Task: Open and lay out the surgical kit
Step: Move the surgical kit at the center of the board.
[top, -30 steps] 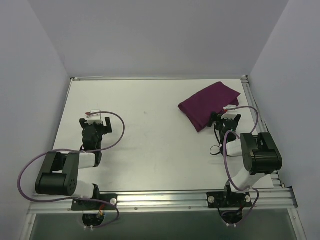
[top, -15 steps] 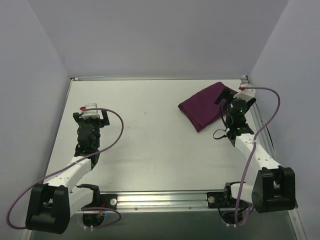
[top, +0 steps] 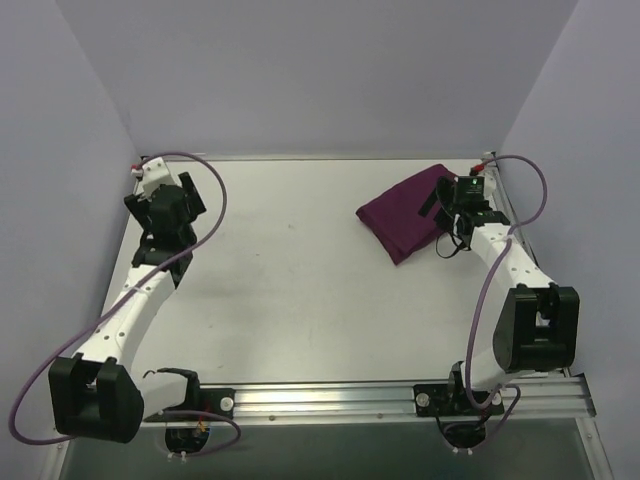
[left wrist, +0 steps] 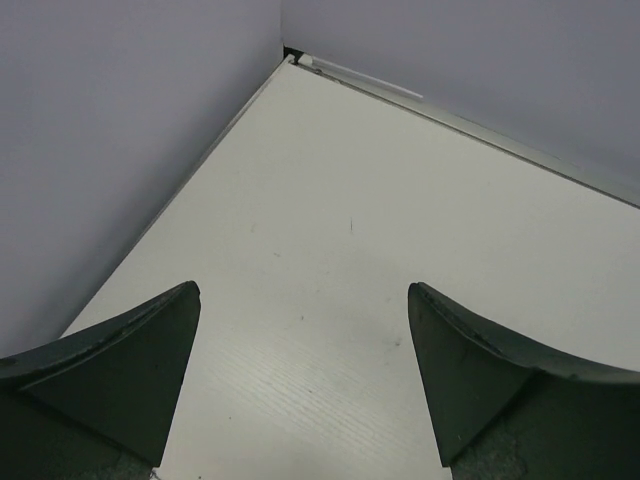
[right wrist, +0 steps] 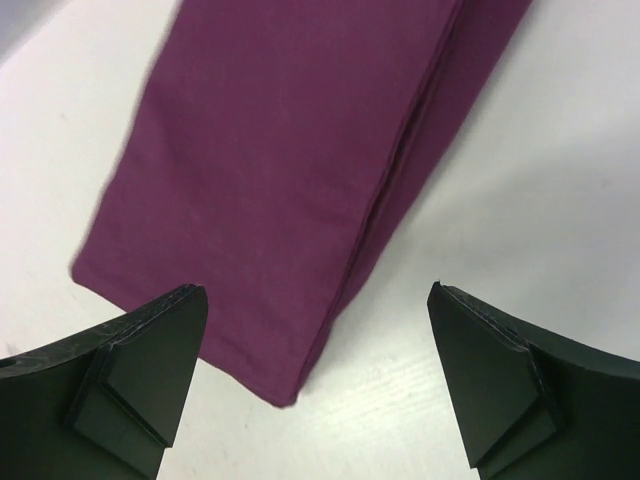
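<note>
Under R end effector (right wrist: 313,292), betw spread jaws: folded maroon wrap (right wrist: 280,150).

The folded wrap (top: 400,215) lies far right on the counter (top: 300,290) — right arm (top: 500,262) at its edge. The left arm (top: 135,295) stretches toward the far-left corner.

White table (top: 300,290), pale lavender walls (top: 300,70) on 3 sides (plain), metal rail (top: 330,397) at near edge
</note>
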